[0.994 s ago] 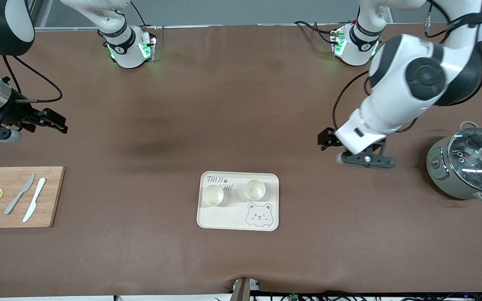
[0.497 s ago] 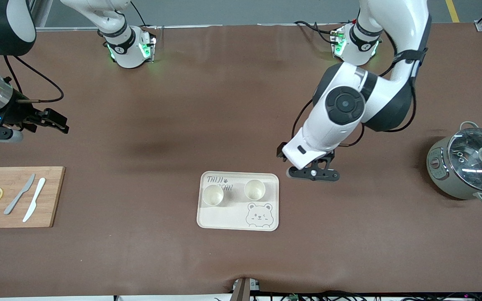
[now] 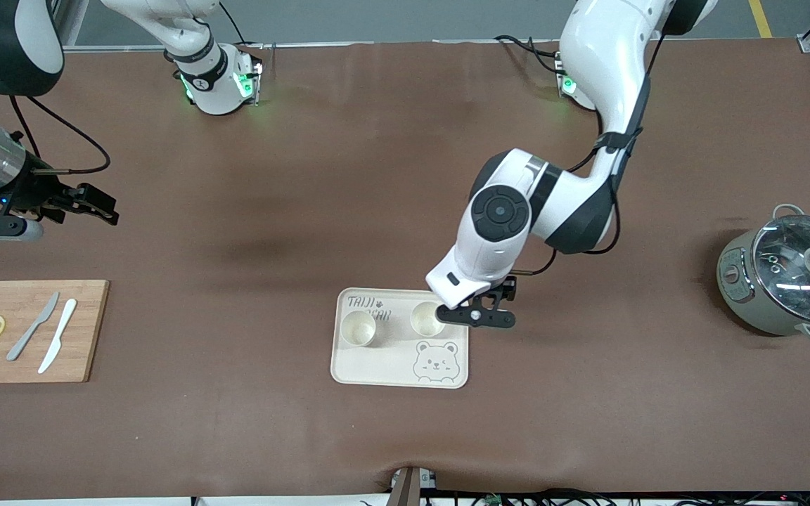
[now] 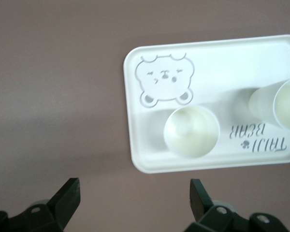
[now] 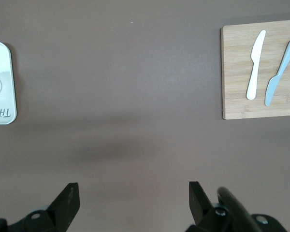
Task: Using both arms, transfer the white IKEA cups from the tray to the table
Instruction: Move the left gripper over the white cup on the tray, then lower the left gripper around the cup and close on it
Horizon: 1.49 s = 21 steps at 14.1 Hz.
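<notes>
Swinging in from the pot's end, the left gripper (image 3: 477,318) now hovers open-jawed over the tray (image 3: 391,369) edge beside the nearer-to-it of two white cups (image 3: 427,319), risking a knock-over if it descends off-centre, while the right gripper (image 3: 88,205) waits open.

left gripper (image 3: 479,313) hangs open at frame centre, right gripper (image 3: 60,207) waits open at the left edge.

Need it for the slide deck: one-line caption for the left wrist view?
Open left tool over bare table beside the tray, both white cups standing on it.
</notes>
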Each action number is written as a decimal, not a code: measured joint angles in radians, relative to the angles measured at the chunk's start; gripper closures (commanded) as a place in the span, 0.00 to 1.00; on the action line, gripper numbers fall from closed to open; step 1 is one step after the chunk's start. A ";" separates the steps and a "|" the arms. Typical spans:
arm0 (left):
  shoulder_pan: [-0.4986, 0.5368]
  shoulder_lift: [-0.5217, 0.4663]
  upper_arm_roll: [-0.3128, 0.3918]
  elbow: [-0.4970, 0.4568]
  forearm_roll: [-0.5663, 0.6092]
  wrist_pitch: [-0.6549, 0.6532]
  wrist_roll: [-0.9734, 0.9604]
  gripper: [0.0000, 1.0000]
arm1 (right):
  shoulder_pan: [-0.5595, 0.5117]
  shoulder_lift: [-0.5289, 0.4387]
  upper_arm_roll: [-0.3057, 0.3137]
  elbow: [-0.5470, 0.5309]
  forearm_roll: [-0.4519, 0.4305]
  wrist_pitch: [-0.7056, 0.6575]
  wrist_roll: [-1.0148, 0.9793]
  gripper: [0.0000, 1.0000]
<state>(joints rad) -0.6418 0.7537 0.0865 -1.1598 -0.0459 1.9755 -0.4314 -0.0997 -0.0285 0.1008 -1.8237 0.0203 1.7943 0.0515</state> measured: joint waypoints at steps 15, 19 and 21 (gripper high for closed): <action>-0.009 0.187 0.002 0.059 0.000 0.184 -0.006 0.00 | 0.002 0.006 0.000 0.000 0.000 0.002 0.000 0.00; -0.011 0.200 0.002 0.060 0.000 0.188 -0.022 0.00 | 0.002 0.006 0.000 0.000 0.000 0.002 0.000 0.00; -0.013 0.208 0.001 0.060 0.000 0.188 -0.032 0.00 | 0.002 0.006 0.000 0.000 0.000 0.002 0.000 0.00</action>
<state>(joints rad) -0.6552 0.9613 0.0879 -1.1002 -0.0459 2.1632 -0.4635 -0.0978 -0.0220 0.1008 -1.8238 0.0203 1.7961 0.0515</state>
